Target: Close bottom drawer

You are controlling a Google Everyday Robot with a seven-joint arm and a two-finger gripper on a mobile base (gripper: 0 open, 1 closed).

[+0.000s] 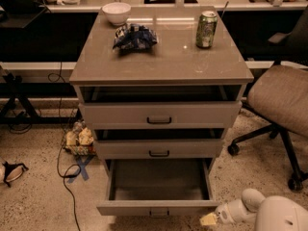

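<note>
The bottom drawer (159, 207) of the grey-beige cabinet is pulled well out, its shallow tray empty, with a small bar handle at the middle of its low front. The middle drawer (159, 148) and the top drawer (159, 114) stand slightly out. My gripper (210, 219) is at the bottom right of the camera view, on a white arm, its yellowish tip just below the bottom drawer's front right corner, close to it or touching it.
On the cabinet top (163, 57) stand a white bowl (116, 12), a blue snack bag (134, 35) and a green can (206, 29). An office chair (281, 100) stands to the right. Cables and a snack bag (79, 138) lie on the floor at the left.
</note>
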